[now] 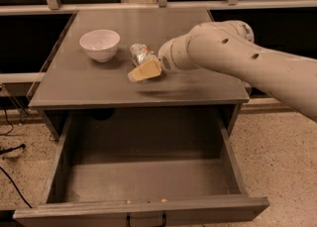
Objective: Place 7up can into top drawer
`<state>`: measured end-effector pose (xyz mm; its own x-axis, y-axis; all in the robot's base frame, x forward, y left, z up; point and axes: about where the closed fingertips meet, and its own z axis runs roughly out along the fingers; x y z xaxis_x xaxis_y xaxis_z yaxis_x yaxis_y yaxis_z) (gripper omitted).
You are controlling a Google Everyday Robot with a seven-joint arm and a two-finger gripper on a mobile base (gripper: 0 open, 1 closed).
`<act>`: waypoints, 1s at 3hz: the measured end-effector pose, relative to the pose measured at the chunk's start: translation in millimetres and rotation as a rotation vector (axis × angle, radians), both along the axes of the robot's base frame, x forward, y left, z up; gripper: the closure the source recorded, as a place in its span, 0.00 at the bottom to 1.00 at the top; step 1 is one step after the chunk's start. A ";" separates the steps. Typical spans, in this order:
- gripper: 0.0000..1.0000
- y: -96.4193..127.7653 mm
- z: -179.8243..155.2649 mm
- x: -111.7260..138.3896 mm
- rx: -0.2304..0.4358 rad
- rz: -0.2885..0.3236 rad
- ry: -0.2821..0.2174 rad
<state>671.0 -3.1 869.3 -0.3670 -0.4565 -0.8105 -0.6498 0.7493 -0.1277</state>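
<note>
Grey counter (pixel 99 86): 7up can (pixel 139 52) near bowl (pixel 100 44), claw (pixel 143 70) at can, grasp cannot tell; top drawer (pixel 148 184) open, can not yet inside

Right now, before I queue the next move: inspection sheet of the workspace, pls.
Surface: grey cabinet top, holding the bowl and the can.
Job's things: 7up can lies on the cabinet top, right of the bowl and next to the gripper. It is not yet in the drawer. The top drawer is pulled fully open, with nothing seen inside.
Clutter: white bowl, upright at the left rear of the top, apart from the can.
Grippers: gripper is low over the cabinet top at the can. Whether it has a grasp cannot be told.
Cables: dark cables on the floor at the left.
Surroundings: speckled floor, and a rail with dark panes behind.
</note>
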 end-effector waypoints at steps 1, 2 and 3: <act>0.00 9.0 -3.8 8.8 0.016 0.001 0.003; 0.00 15.6 -8.6 15.5 0.028 0.004 0.009; 0.16 19.8 -13.0 19.2 0.034 0.014 0.016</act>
